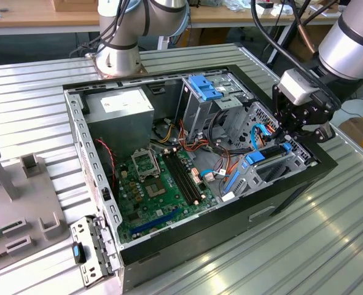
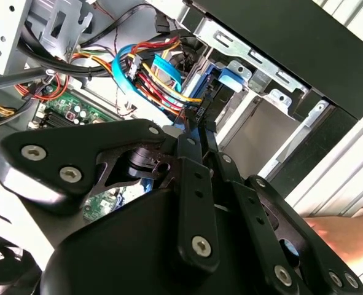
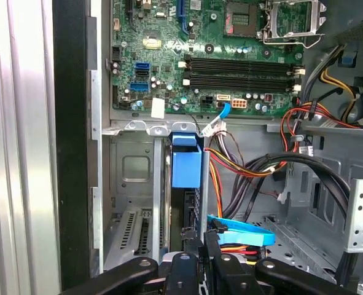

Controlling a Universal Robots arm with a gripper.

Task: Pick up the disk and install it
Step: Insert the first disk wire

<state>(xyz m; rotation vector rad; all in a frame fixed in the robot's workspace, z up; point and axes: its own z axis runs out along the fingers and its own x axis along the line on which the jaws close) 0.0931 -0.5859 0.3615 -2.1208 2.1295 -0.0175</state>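
An open black desktop computer case (image 1: 292,190) lies on its side on the ribbed metal worktop (image 1: 328,246), its green motherboard (image 1: 160,184) facing up. The arm's black hand (image 1: 295,126) hangs over the drive bay at the exterior view's right end of the case, among blue and orange cables.

In the first wrist view the disk (image 3: 186,169), seen edge-on as a thin dark slab topped by its bright blue plastic carrier tab, stands upright in a slot of the grey metal drive bay (image 3: 132,184), next to the case's black side wall. The hand's fingers (image 3: 190,246) reach down to the near edge of the disk and seem to pinch it between them, nearly closed; whether they truly clamp it cannot be told for certain. In the second wrist view the hand (image 2: 196,132) points at the same blue carrier (image 2: 221,86) inside the bay.

A grey power-supply box with a white sticker (image 1: 123,114) sits at the far end of the case, and a tall grey cage with a blue plastic top (image 1: 204,98) stands beside it.
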